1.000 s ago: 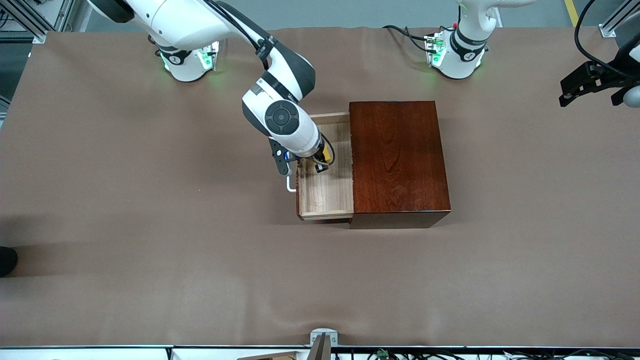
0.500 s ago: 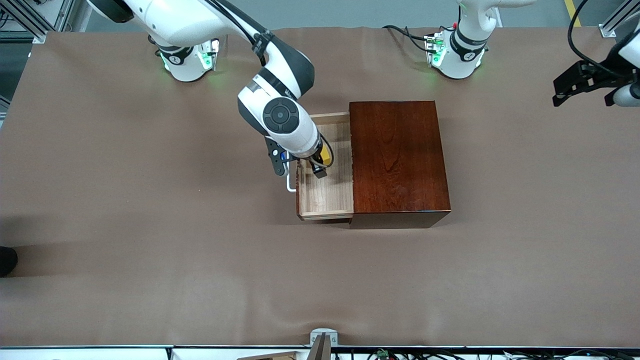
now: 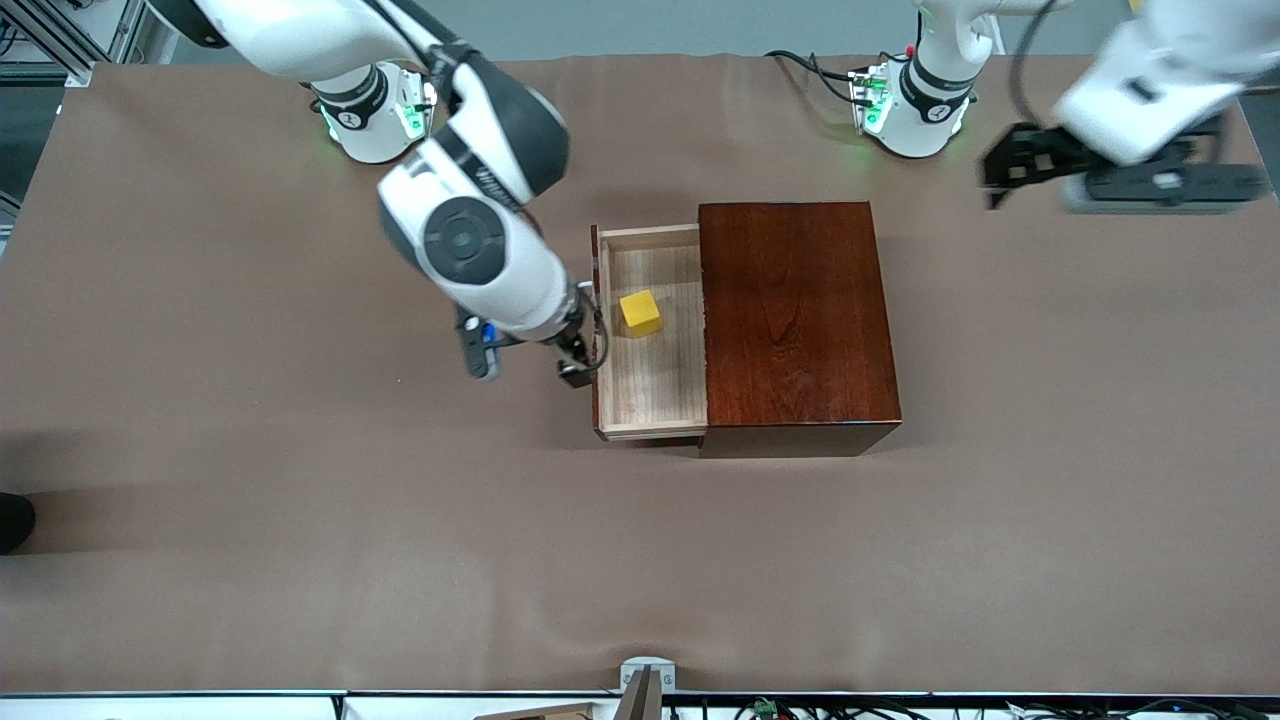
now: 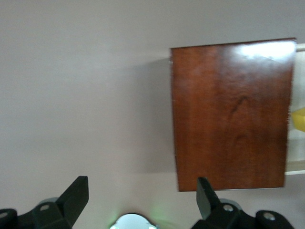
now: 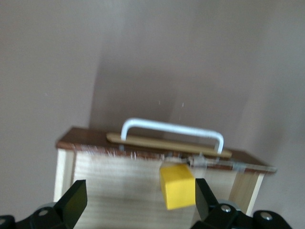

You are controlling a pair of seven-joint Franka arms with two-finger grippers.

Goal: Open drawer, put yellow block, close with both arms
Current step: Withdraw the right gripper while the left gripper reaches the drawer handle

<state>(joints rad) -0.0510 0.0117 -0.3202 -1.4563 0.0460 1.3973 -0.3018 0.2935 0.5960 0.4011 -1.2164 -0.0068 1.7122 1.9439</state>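
Pale-wood drawer tray (image 3: 650, 370) stands pulled out of the glossy dark reddish-brown wooden box (image 3: 795, 320), toward the right arm's end of the table. Its white U-shaped bar handle (image 5: 172, 132) shows on the drawer front in the right wrist view.

Contents: one small bright yellow cube (image 3: 640, 312), resting on the tray floor, apart from the tray walls, in the half farther from the front camera. Nothing grips it.

Right gripper (image 3: 572, 365): just outside the drawer front, over the brown table cover (image 3: 300, 500) by the handle; fingers spread apart, empty.

Left gripper (image 3: 1010, 165): in the air over the table toward the left arm's end, well apart from the box; fingers (image 4: 76, 193) spread wide, empty.
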